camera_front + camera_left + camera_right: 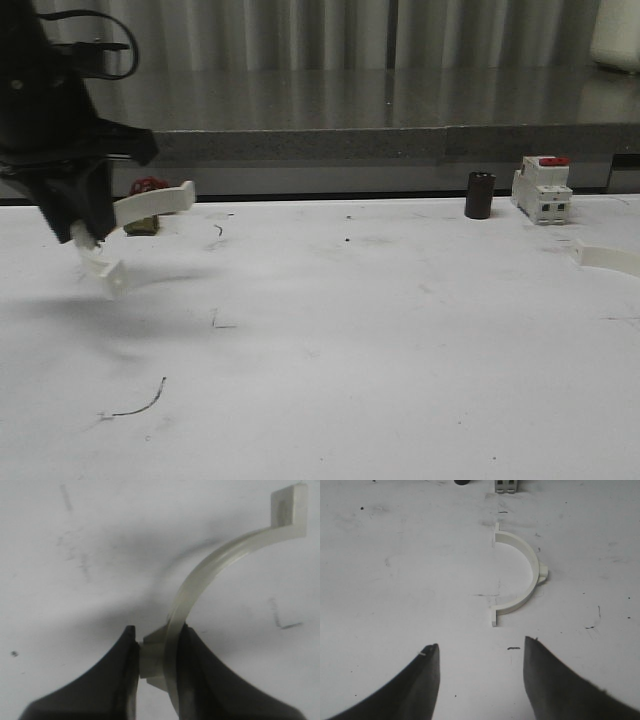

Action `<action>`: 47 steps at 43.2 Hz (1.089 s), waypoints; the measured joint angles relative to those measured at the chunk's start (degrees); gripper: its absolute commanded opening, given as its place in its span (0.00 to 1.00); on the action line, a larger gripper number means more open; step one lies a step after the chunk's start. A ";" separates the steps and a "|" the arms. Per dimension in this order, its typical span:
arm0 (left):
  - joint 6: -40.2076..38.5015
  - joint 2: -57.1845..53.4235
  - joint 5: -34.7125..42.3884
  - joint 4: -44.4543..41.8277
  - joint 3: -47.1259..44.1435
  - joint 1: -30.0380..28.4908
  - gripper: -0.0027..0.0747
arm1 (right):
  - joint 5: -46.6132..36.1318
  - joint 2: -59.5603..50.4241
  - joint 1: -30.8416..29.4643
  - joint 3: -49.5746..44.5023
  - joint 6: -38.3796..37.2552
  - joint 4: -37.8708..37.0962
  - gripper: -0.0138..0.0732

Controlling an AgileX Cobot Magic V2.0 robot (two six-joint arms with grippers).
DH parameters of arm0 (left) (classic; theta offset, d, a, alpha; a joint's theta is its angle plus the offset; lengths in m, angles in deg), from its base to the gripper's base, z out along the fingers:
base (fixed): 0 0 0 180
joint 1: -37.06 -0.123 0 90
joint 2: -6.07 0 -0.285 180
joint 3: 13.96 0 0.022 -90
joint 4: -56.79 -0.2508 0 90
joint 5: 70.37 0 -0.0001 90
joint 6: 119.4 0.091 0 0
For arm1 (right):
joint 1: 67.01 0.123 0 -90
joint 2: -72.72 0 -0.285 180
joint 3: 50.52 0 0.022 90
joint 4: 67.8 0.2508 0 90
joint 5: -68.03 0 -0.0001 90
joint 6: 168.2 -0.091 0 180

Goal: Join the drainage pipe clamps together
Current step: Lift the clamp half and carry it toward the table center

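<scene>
While the left arm hangs over the bench's [330, 340] far-left part, its left pincer [88, 232] points down and is closed on one half-ring clamp [150, 204], held clear of the surface w/ a shadow below. In the left wrist view the fingers [200, 675] pinch the clamp's mid-boss; the arc runs up and away to a flat end tab. From the front, one end of the held clamp sticks out toward the back-right, the other tab hangs low just under the pincer.

The right pincer [480, 652] is wide open, nothing in it, hovering above the second half-ring clamp [522, 575]. That one lies flat on the bench, open side facing the robot's left, long axis running front-to-back, tabs at both ends. In the front view it's at the far right edge, partly cut off.

Behind it: a white breaker [542, 188] w/ red top and a dark cylinder [480, 194], near the back edge. Wide bare bench between the two clamps.
</scene>
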 measured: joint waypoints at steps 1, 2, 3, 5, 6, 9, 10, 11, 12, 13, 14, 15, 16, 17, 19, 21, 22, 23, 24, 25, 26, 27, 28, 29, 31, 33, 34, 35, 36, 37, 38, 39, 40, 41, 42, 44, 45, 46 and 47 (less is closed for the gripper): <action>0.00 0.00 0.00 0.38 0.36 0.76 0.04 | 0.00 0.00 0.00 0.00 0.00 0.00 0.64; 0.00 0.00 0.00 0.79 0.90 1.47 0.04 | 0.00 0.00 0.00 0.00 0.00 0.00 0.64; 0.00 0.00 0.00 0.92 1.31 2.37 0.04 | 0.00 0.00 0.00 0.00 0.00 0.00 0.64; -0.68 0.00 0.00 1.32 2.35 3.60 0.04 | 0.00 0.00 0.00 0.00 0.00 0.00 0.64; -1.13 0.13 -0.12 1.41 2.86 4.33 0.04 | 0.00 0.00 0.00 0.00 0.00 0.00 0.64; -3.02 0.99 -0.52 1.43 4.95 5.72 0.04 | 0.00 0.00 0.00 0.00 0.00 0.00 0.64; -3.61 1.48 -0.62 1.52 5.39 6.12 0.04 | 0.00 0.00 0.00 0.00 0.00 0.00 0.64; -4.22 2.21 -0.88 1.52 6.28 6.51 0.04 | 0.00 0.00 0.00 0.00 0.00 0.00 0.64; -4.88 2.85 -1.16 1.52 6.91 6.88 0.04 | 0.00 0.00 0.00 0.00 0.00 0.00 0.64; -5.60 3.29 -1.35 1.52 7.52 7.25 0.04 | 0.00 0.00 0.00 0.00 0.00 0.00 0.64; -6.33 4.22 -1.53 1.52 8.09 7.73 0.04 | 0.00 0.00 0.00 0.00 -0.13 0.00 0.64; -7.09 4.95 -1.67 1.52 8.61 8.11 0.04 | 0.00 0.00 0.00 0.00 -0.13 0.00 0.64; -8.15 5.70 -1.82 1.52 9.31 8.50 0.04 | 0.00 0.00 0.00 0.00 -0.13 0.00 0.64; -8.91 6.44 -1.80 1.52 9.86 8.88 0.04 | 0.00 0.00 0.00 0.00 -0.13 0.00 0.64; -10.36 8.19 -1.93 1.56 10.86 9.61 0.04 | 0.00 0.00 0.00 0.00 -0.13 0.00 0.64; -11.83 9.63 -1.93 1.56 11.66 10.42 0.04 | 0.00 0.00 0.00 0.00 -0.13 0.00 0.64; -12.23 10.31 -1.93 1.56 12.01 10.76 0.04 | 0.00 0.00 0.00 0.00 -0.13 0.00 0.64; -13.07 11.18 -1.93 1.56 12.44 11.07 0.04 | 0.00 0.00 0.00 0.00 -0.13 0.00 0.64; -13.71 11.62 -1.93 1.56 12.71 11.23 0.04 | 0.00 0.00 0.00 0.00 -0.13 0.00 0.64; -14.35 12.46 -1.93 1.56 12.93 11.56 0.04 | 0.00 0.00 0.00 0.00 -0.13 0.00 0.64; -14.88 13.06 -1.93 1.66 13.19 11.93 0.04 | 0.00 0.00 0.00 0.00 -0.13 0.00 0.64; -15.66 13.66 -1.82 1.70 13.30 12.13 0.04 | 0.00 0.00 0.00 0.00 -0.13 0.00 0.64; -16.21 14.17 -1.82 1.82 13.40 12.24 0.04 | 0.00 0.00 0.00 0.00 -0.13 0.00 0.64; -16.63 14.88 -1.71 1.80 13.54 12.36 0.04 | 0.00 0.00 0.00 0.00 -0.13 0.00 0.64; -17.72 15.78 -1.61 1.80 13.69 12.49 0.04 | 0.00 0.00 0.00 0.00 -0.13 0.00 0.64; -18.86 16.71 -1.61 1.80 13.79 12.49 0.04 | 0.00 0.00 0.00 0.00 -0.13 0.00 0.64; -19.70 17.01 -1.47 1.80 13.79 12.49 0.04 | 0.00 0.00 0.00 0.00 -0.13 0.00 0.64; -20.32 17.35 -1.47 1.80 13.79 12.49 0.04 | 0.00 0.00 0.00 0.00 -0.13 0.00 0.64; -20.83 17.70 -1.47 1.80 13.88 12.49 0.04 | 0.00 0.00 0.00 0.00 -0.13 0.00 0.64; -21.09 17.92 -1.37 1.80 13.88 12.49 0.04 | 0.00 0.00 0.00 0.00 -0.13 0.00 0.64; -21.58 17.87 -1.34 1.80 13.92 12.49 0.04 | 0.00 0.00 0.00 0.00 -0.13 0.00 0.64; -21.83 17.96 -1.23 1.80 14.01 12.49 0.05 | 0.00 0.00 0.00 0.00 -0.13 0.00 0.64; -21.95 17.96 -1.23 1.80 14.01 12.49 0.05 | 0.00 0.00 0.00 0.00 -0.13 0.00 0.64; -22.07 17.99 -1.23 1.80 14.01 12.49 0.05 | 0.00 0.00 0.00 0.00 -0.13 0.00 0.64; -22.18 17.99 -1.07 1.80 14.01 12.49 0.05 | 0.00 0.00 0.00 0.00 -0.13 0.00 0.64; -22.28 17.99 -1.08 1.80 14.01 12.49 0.05 | 0.00 0.00 0.00 0.00 -0.13 0.00 0.64; -22.28 17.99 -1.08 1.80 14.01 12.49 0.05 | 0.00 0.00 0.00 0.00 -0.13 0.00 0.64; -22.28 17.99 -1.08 1.80 14.01 12.49 0.05 | 0.00 0.00 0.00 0.00 -0.13 0.00 0.64; -22.28 17.99 -1.05 1.80 14.01 12.49 0.05 | 0.00 0.00 0.00 0.00 -0.13 0.00 0.64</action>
